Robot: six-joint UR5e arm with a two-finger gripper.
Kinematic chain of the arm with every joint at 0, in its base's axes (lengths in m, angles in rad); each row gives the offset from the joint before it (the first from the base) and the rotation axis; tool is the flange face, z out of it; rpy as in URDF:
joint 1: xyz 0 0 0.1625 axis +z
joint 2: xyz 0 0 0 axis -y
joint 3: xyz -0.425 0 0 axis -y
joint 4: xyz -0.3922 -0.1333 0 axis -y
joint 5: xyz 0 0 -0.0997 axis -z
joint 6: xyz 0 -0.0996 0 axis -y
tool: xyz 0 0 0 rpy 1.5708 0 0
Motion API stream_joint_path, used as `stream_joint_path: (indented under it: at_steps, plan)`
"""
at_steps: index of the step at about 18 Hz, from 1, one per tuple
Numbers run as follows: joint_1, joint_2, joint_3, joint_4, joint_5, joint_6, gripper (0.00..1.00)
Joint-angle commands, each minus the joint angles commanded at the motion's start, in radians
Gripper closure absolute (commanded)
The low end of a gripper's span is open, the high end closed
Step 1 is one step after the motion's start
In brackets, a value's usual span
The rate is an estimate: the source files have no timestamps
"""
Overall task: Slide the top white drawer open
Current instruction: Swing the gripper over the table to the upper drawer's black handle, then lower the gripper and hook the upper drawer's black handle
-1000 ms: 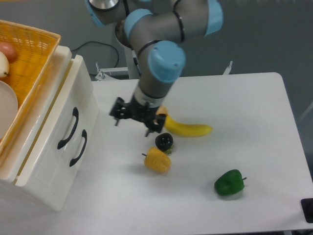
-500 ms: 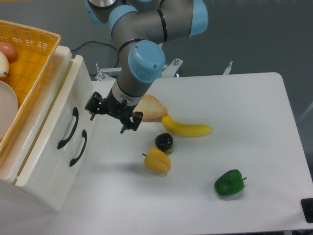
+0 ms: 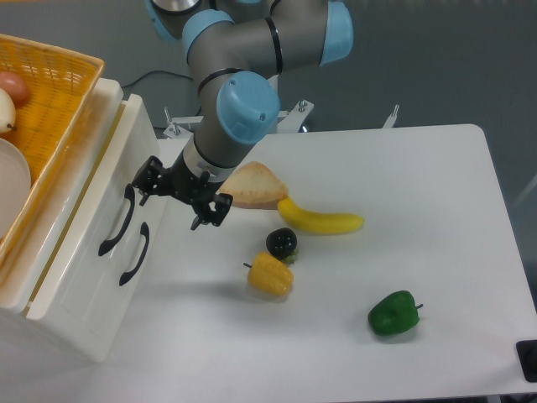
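Hovering just beside the curved black handle (image 3: 117, 222) of the glossy white plastic top drawer (image 3: 101, 210), the black two-finger gripper (image 3: 173, 201) has its jaws apart with nothing between them. That drawer sits at the table's left edge under a yellow wicker basket (image 3: 50, 109), above the lower white drawer (image 3: 126, 277).

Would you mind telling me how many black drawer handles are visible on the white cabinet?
2. The upper handle sits on the top white drawer, just beside the gripper. The lower handle sits on the lower drawer. None appears hidden.
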Motion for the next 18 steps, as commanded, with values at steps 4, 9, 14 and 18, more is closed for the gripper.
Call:
stream_joint_path:
  at_steps: [4, 9, 14, 18]
  plan:
    - [-0.009, -0.014, 0.002, 0.003, -0.003, -0.018, 0.00]
    - [-0.026, -0.018, 0.003, 0.005, 0.002, -0.031, 0.00]
    - [-0.040, -0.029, 0.009, 0.006, 0.002, -0.031, 0.01]
    - [-0.043, -0.035, 0.014, 0.006, 0.002, -0.031, 0.03]
